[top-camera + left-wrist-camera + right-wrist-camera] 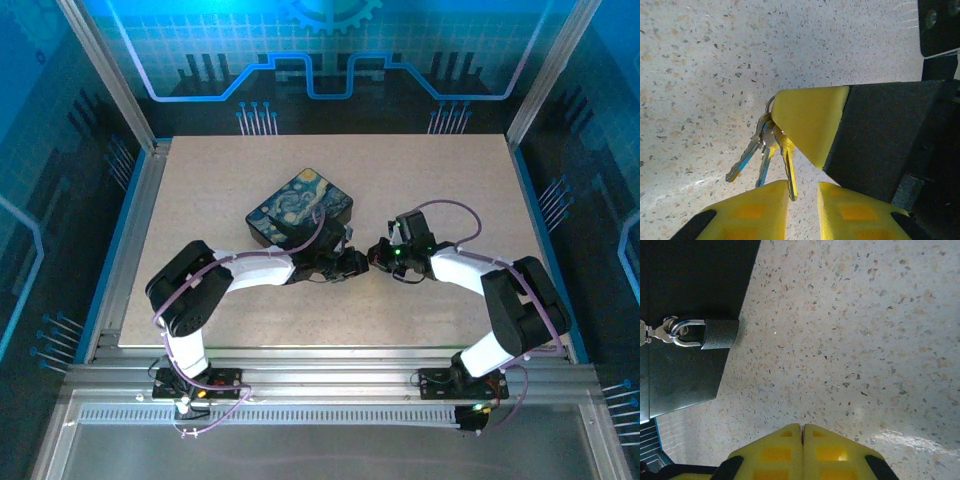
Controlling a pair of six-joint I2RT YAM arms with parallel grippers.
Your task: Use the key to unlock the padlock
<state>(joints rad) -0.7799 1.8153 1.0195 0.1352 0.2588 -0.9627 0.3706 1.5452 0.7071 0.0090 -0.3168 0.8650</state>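
The key [786, 165] is one of three on a small ring, hanging from the tip of my right gripper [776, 107], which is shut on the ring end of the bunch. Its blade tip hangs into the narrow gap of my left gripper [803, 189], close to the left finger [765, 205], and the jaws are still apart. In the right wrist view the right gripper [802, 426] shows its pads pressed together, with the keys hidden. The dark-grey padlock [720, 334] hangs by its shackle from the hasp of the black box [685, 280]. The two grippers meet tip to tip in front of the box [300, 207].
The box with the swirl-painted lid sits mid-table, just behind the left gripper [358, 263] and the right gripper [378, 252]. Speckled tabletop [450, 180] stretches open to the right and back. Aluminium rails [330, 360] border the near edge.
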